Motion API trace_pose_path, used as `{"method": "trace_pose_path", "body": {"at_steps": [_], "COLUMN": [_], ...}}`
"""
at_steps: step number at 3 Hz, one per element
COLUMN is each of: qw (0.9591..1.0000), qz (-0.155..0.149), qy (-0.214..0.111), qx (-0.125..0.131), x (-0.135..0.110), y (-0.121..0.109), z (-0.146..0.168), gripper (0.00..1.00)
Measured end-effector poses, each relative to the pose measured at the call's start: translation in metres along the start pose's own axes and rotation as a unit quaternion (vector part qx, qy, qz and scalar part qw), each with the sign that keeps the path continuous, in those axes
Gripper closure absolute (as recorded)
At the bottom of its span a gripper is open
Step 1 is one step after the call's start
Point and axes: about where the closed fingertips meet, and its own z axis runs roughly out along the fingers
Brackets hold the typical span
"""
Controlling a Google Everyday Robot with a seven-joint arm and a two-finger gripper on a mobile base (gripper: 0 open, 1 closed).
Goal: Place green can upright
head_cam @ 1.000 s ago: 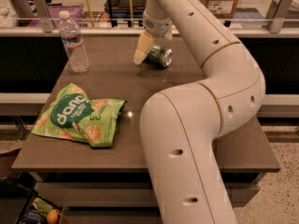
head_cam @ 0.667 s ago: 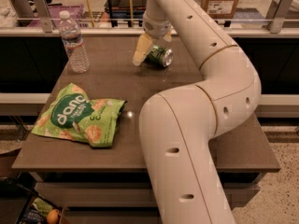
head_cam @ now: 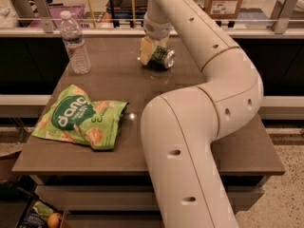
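In the camera view, the small green metal drink can (head_cam: 164, 57) with silver ends is seen on its side at the far part of the brown table (head_cam: 142, 94). The cream gripper (head_cam: 153, 55) is set against it, presumably for righting. Whether the can is gripped cannot be told.

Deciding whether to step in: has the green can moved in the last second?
No. The green can keeps the same gap from the water bottle, lying not upright at the far side of the table. The gripper is down at its bottle-facing side.
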Motion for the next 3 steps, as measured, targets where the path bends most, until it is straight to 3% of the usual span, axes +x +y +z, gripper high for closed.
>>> {"method": "trace_pose_path", "body": {"at_steps": [2,3], "qw": [0.9999,0.9999], "qz": [-0.001,-0.001], "qy": [-0.010,-0.011], "qx": [0.004,0.004], "x": [-0.0076,-0.0095], "y": [-0.0020,-0.0025], "z": [0.0089,0.0104], "gripper": [0.83,1.00]}}
